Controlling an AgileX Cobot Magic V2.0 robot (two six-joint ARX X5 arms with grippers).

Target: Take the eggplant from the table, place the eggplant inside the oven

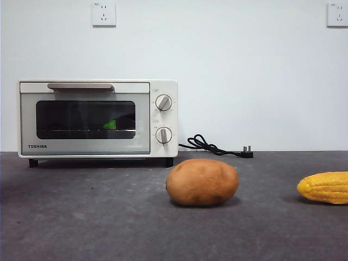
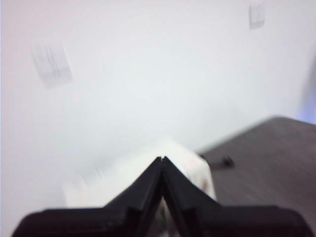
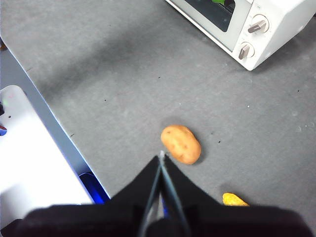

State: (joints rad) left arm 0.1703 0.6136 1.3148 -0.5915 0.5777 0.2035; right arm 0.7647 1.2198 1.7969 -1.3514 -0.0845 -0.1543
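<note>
**Eggplant inside the closed oven, both arms raised clear**

In the front view the cream-white Toshiba oven (image 1: 98, 118) stands at the back left of the dark grey table (image 1: 81, 217) with its door shut. Through the dark glass only a patch of bright green shows, the stem cap of the eggplant (image 1: 110, 125) lying on the wire rack; its purple body cannot be made out against the dark interior. A brown potato (image 1: 202, 182) sits on the table in front of the oven's right end, and a yellow corn cob (image 1: 325, 187) lies at the right edge, well apart from the potato. A black power cord (image 1: 215, 146) with its plug lies unplugged beside the oven. Two wall sockets (image 1: 104, 13) are mounted high on the white wall. No arm appears in this view.

The right wrist view looks down from above: the right gripper (image 3: 162, 155) hangs high over the table, jaws pressed together and empty, with the potato just past its tips and a sliver of corn nearby. It shows the oven's knobs and a glimpse of green behind the glass.

The left wrist view is blurred; the left gripper (image 2: 162, 159) has its jaws together, holding nothing, above the pale oven top.
</note>
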